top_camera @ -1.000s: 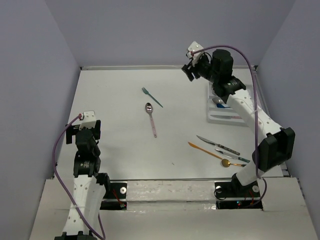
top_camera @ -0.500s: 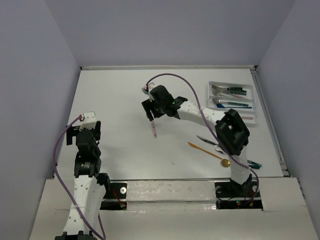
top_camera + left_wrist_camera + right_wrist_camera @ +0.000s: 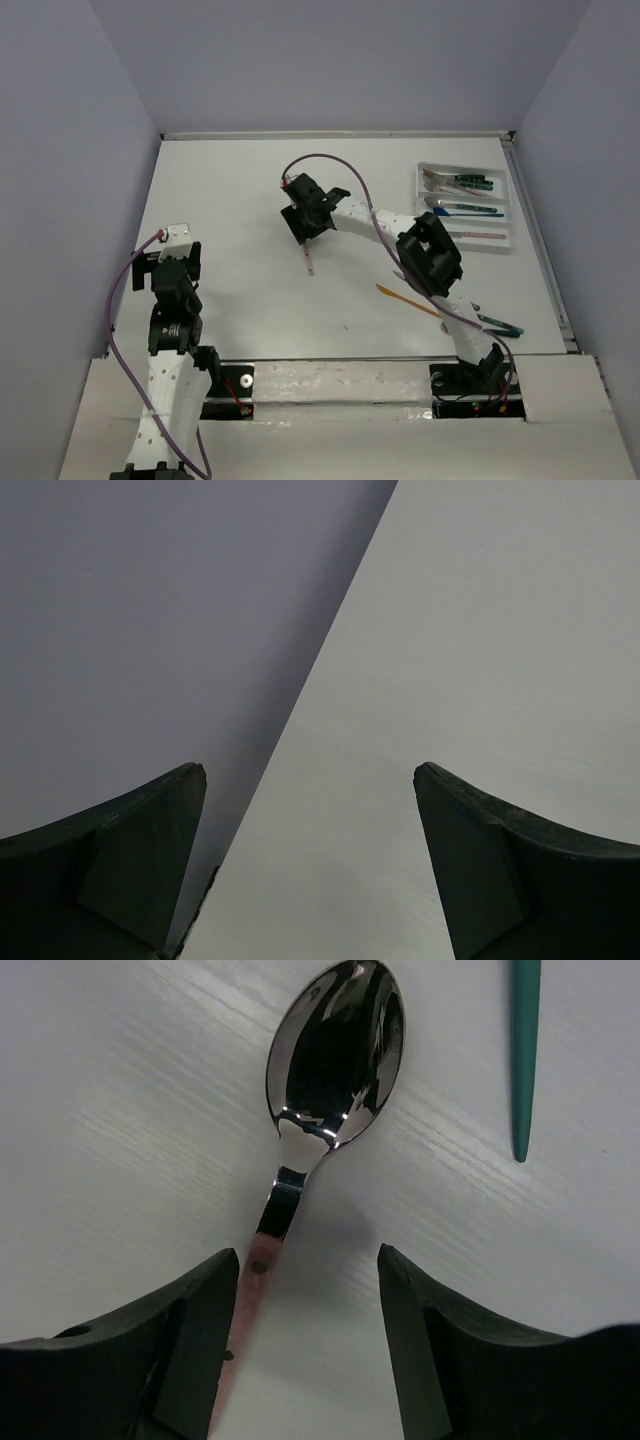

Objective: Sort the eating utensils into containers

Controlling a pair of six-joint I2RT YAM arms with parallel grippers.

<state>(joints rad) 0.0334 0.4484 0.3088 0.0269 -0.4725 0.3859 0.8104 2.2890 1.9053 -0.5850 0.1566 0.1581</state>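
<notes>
Your white tray (image 3: 420, 205) sits at the far right of the table (image 3: 230, 200), and three of its long compartments are loaded. The farthest one holds silver heads with a green-teal handle (image 3: 470, 181), the next a blue-handled piece (image 3: 462, 209), and the nearest a pink-handled piece (image 3: 482, 235). You cannot get an exact count per slot from the overhead view. Loose on the table you can count at least five: the pink-handled spoon (image 3: 335, 1050), a teal handle (image 3: 523, 1050) just beside it, an orange-handled utensil (image 3: 405, 299), and two teal-handled pieces (image 3: 500, 324) by the right arm's base. Your right gripper (image 3: 305, 1255) is down at the middle of the table, fingers apart and straddling the spoon's neck. The left finger (image 3: 195, 1350) is right against the pink handle, but nothing is clamped yet. A second ago that gripper hung high to the left of the tray; it has since swung across to the spoon, which lies where it did. The arm now partly hides the utensils seen earlier near its base. Your left gripper (image 3: 308, 770) has not moved, its fingers spread wide over bare table beside the wall (image 3: 150, 620).
</notes>
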